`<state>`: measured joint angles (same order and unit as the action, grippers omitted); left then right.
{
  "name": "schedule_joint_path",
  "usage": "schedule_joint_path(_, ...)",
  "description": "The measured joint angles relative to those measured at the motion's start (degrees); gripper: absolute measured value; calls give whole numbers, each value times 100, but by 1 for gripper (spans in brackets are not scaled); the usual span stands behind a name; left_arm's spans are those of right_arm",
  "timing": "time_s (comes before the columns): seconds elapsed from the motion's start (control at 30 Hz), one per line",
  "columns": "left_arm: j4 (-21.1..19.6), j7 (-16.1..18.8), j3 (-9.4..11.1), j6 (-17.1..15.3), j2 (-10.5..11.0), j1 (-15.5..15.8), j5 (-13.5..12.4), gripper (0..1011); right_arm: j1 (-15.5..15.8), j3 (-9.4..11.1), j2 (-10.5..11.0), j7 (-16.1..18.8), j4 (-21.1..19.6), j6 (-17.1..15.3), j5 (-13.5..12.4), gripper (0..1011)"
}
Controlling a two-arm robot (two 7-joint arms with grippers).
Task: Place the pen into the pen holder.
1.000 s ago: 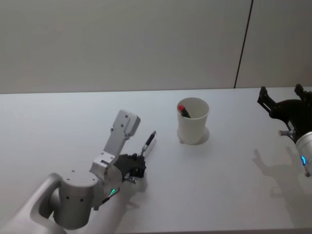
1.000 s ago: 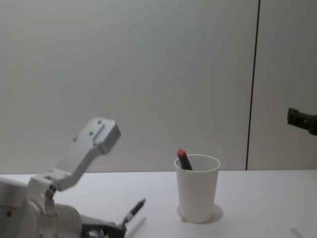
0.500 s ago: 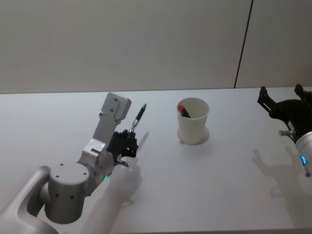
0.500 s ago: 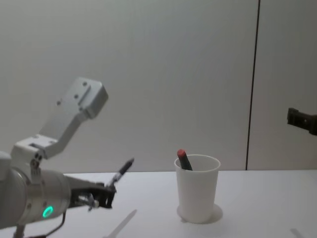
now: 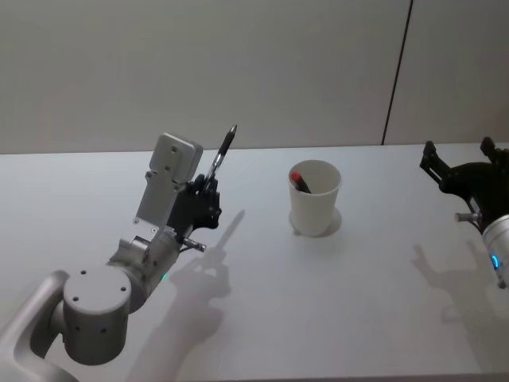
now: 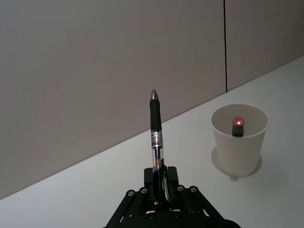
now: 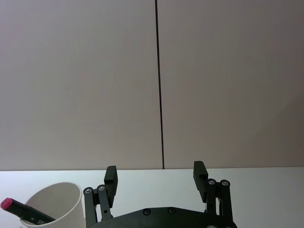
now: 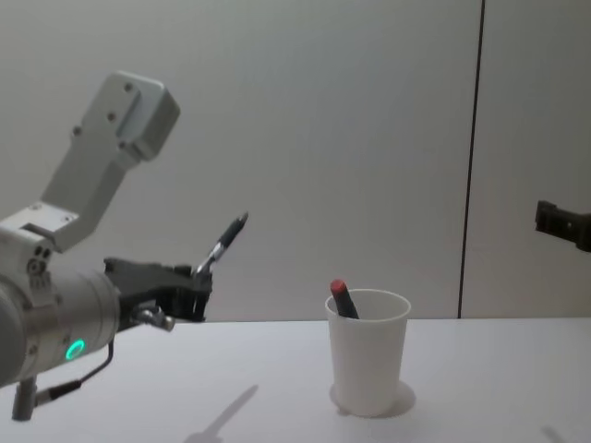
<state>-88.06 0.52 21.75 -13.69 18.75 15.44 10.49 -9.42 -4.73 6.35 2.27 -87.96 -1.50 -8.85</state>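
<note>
White table (image 5: 358, 302): left gripper (image 5: 208, 189) pinches the pen (image 5: 223, 151) at its base (tip up), left of the pen holder (image 5: 315, 199). Right gripper (image 7: 155, 172) sits parked, fingers spread.

I see a plain grey-beige wall (image 5: 199, 72) behind, one thin dark vertical seam (image 5: 398, 72) splitting it toward the right, matte white tabletop (image 5: 334, 302) in front, soft even light

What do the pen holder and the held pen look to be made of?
The pen holder looks like paper: matte white, thin wall, rolled rim. The pen in the left hand seems plastic: clear glossy barrel, matte black grip that may be rubber, and a silvery tip, probably metal.
</note>
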Motion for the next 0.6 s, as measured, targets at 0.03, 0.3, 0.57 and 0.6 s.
schedule_joint_path(0.03, -5, -9, -4, 40, 7, -5, -6, 177, 0, 0, 0, 0, 0, 0, 0, 1001)
schedule_joint_path(0.3, 5, -297, -44, 943, 63, -35, -88, 177, 0, 0, 0, 0, 0, 0, 0, 1002)
schedule_joint_path(0.57, 156, -789, -77, 1942, 85, -6, -86, 177, 0, 0, 0, 0, 0, 0, 0, 1002)
schedule_joint_path(0.6, 156, -789, -77, 1942, 85, -6, -86, 178, 0, 0, 0, 0, 0, 0, 0, 1001)
